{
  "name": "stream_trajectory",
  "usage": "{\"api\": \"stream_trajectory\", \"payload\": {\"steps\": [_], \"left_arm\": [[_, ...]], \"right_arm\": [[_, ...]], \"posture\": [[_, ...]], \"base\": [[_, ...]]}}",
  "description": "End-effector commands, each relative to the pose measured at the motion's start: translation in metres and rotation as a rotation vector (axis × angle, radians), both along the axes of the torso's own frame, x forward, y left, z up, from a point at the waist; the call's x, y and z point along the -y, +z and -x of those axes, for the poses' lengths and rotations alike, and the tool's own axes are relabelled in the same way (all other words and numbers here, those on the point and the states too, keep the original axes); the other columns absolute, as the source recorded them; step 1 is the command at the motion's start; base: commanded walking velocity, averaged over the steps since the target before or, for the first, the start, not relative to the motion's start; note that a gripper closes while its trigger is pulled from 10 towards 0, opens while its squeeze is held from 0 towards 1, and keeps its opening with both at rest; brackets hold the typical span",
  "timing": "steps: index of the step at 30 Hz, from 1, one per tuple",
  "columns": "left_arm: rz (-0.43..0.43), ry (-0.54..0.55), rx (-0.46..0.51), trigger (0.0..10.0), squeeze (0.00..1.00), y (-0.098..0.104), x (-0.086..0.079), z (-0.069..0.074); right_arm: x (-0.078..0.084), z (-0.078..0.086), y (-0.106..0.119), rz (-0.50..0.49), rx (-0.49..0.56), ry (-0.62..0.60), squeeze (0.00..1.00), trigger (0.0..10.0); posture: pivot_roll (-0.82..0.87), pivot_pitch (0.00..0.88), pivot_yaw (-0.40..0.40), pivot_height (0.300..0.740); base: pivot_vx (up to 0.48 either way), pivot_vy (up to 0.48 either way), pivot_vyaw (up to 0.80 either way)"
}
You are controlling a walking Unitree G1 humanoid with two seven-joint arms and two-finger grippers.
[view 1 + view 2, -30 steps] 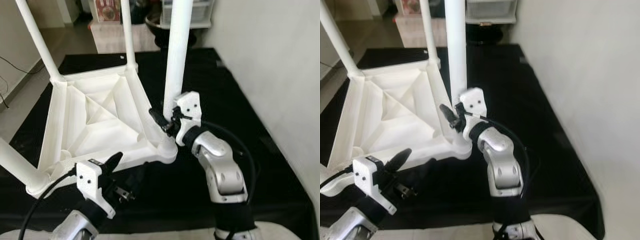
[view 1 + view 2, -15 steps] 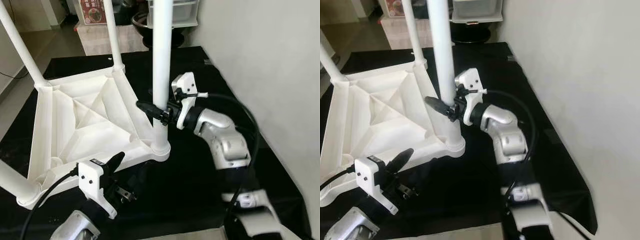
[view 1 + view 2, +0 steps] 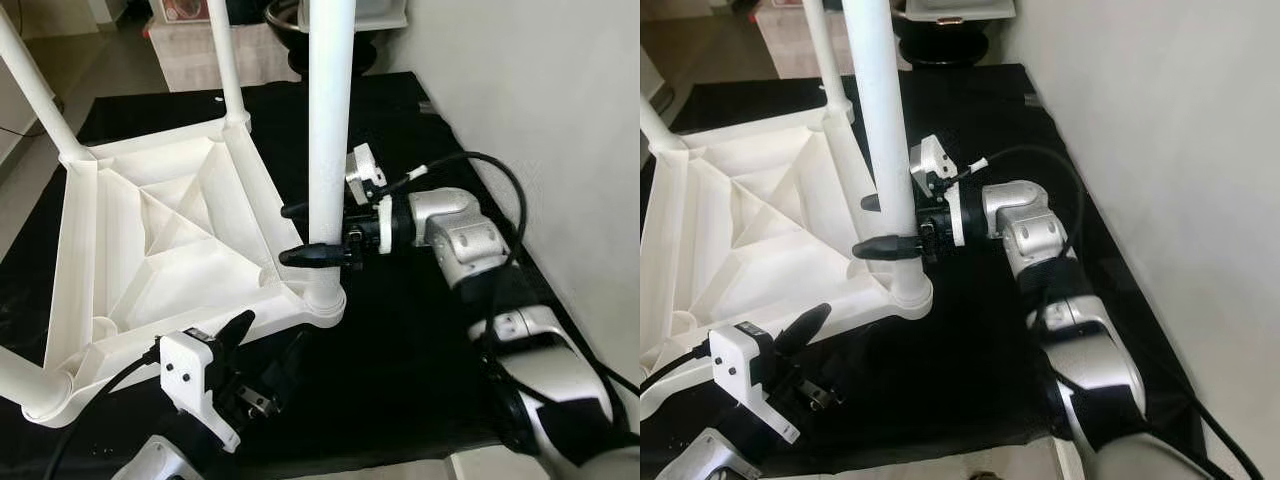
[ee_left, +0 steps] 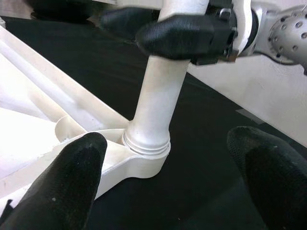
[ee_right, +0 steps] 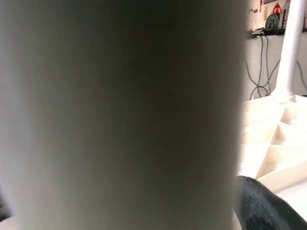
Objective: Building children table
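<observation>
Right gripper (image 3: 305, 233) is open around white leg (image 3: 328, 130) standing in corner socket (image 3: 322, 297).

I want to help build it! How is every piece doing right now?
Table top: upside down on the black mat.
Near leg: upright in its corner socket.
Right gripper: fingers on either side of that leg.
Left gripper: open, low, facing the socket.

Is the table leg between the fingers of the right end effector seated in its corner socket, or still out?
In: the leg stands upright, base inside the socket, right end effector open around it.
</observation>
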State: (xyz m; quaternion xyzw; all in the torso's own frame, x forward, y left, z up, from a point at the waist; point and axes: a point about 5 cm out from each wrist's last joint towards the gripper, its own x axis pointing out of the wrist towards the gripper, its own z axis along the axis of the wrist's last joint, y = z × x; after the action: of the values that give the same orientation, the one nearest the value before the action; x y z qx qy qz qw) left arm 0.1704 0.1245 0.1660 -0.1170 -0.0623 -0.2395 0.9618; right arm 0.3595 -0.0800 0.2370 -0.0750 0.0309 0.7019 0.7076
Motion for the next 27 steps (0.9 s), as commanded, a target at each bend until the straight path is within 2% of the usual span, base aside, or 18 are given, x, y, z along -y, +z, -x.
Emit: {"api": "stream_trajectory", "payload": {"steps": [1,2,13,19,20,22,23,25,26,27], "left_arm": [[-0.005,-0.003,-0.018,10.0,0.00,-0.002,0.001,0.002],[-0.003,-0.008,-0.019,10.0,0.00,-0.002,0.002,0.003],[0.004,-0.023,-0.026,10.0,0.00,-0.003,0.003,0.002],[0.007,-0.029,-0.026,10.0,0.00,-0.003,0.003,0.001],[0.008,-0.030,-0.026,10.0,0.00,-0.004,0.003,0.001],[0.008,-0.030,-0.026,10.0,0.00,-0.004,0.003,0.001],[0.011,-0.028,-0.028,10.0,0.00,-0.004,0.003,0.001],[0.011,-0.028,-0.028,10.0,0.00,-0.004,0.003,0.001],[0.011,-0.024,-0.027,10.0,0.00,-0.004,0.001,0.000],[0.010,-0.020,-0.026,10.0,0.00,-0.004,0.000,0.000]], "right_arm": [[-0.007,0.003,-0.007,0.011,-0.009,0.053,0.00,7.4],[-0.006,0.004,-0.012,0.010,-0.037,0.073,0.00,0.1],[0.004,0.003,-0.016,-0.019,-0.070,0.119,0.00,0.0],[0.014,0.001,-0.014,-0.059,-0.024,0.040,0.00,0.0],[0.016,0.001,-0.016,-0.062,-0.014,-0.002,0.00,0.0],[0.016,0.001,-0.016,-0.062,-0.014,-0.002,0.00,0.0],[0.016,0.006,-0.022,-0.072,-0.027,-0.075,0.00,0.0],[0.016,0.006,-0.022,-0.072,-0.027,-0.075,0.00,0.0],[0.003,0.011,-0.046,-0.035,0.007,-0.370,0.00,0.0],[0.000,0.027,-0.064,-0.041,0.045,-0.690,0.00,0.0]], "posture": [[0.07,0.115,-0.008,0.740],[0.07,0.117,-0.005,0.740],[0.04,0.128,0.002,0.740],[0.03,0.129,0.004,0.740],[0.02,0.132,-0.009,0.740],[0.02,0.132,-0.009,0.740],[0.02,0.133,-0.015,0.740],[0.02,0.133,-0.015,0.740],[0.02,0.141,-0.017,0.740],[0.02,0.147,-0.013,0.740]], "base": [[0.000,0.000,0.00],[0.000,0.000,0.00],[0.000,0.000,0.00],[0.000,0.000,0.00],[0.000,0.000,0.00],[0.000,0.000,0.00],[0.000,0.000,0.00],[0.000,0.000,0.00],[0.000,0.000,0.00],[0.000,0.000,0.00]]}}
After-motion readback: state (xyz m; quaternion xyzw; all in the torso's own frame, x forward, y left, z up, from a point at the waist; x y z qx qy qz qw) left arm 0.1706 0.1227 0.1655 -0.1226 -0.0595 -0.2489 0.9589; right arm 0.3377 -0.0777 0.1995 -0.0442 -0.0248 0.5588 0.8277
